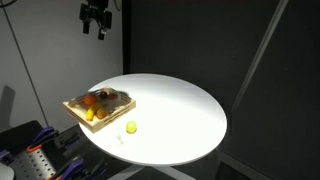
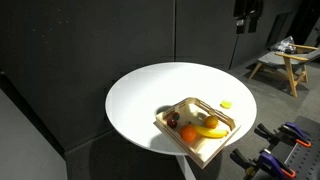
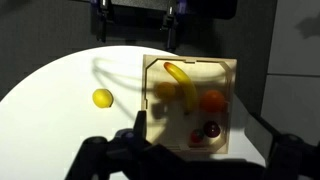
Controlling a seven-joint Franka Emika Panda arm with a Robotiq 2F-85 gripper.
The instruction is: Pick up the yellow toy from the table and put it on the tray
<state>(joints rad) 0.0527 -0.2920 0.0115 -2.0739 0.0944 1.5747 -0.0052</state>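
Observation:
The yellow toy [image 1: 131, 127] is a small lemon lying on the white round table [image 1: 180, 110], just beside the wooden tray [image 1: 127, 97] near the table's edge. It shows in both exterior views [image 2: 226, 104] and in the wrist view [image 3: 102, 97], left of the tray [image 3: 190, 63]. The tray [image 2: 196, 151] holds a yellow banana-like toy [image 3: 180, 82], an orange round toy [image 3: 212, 100] and dark red pieces. My gripper [image 1: 97, 22] hangs high above the table, open and empty. In the wrist view its blurred fingers [image 3: 200, 140] frame the tray.
Black curtains surround the table [image 2: 150, 90]. Blue and orange clamps sit on a bench beside the table [image 1: 30, 150] [image 2: 280, 150]. A wooden chair [image 2: 285, 60] is in the background.

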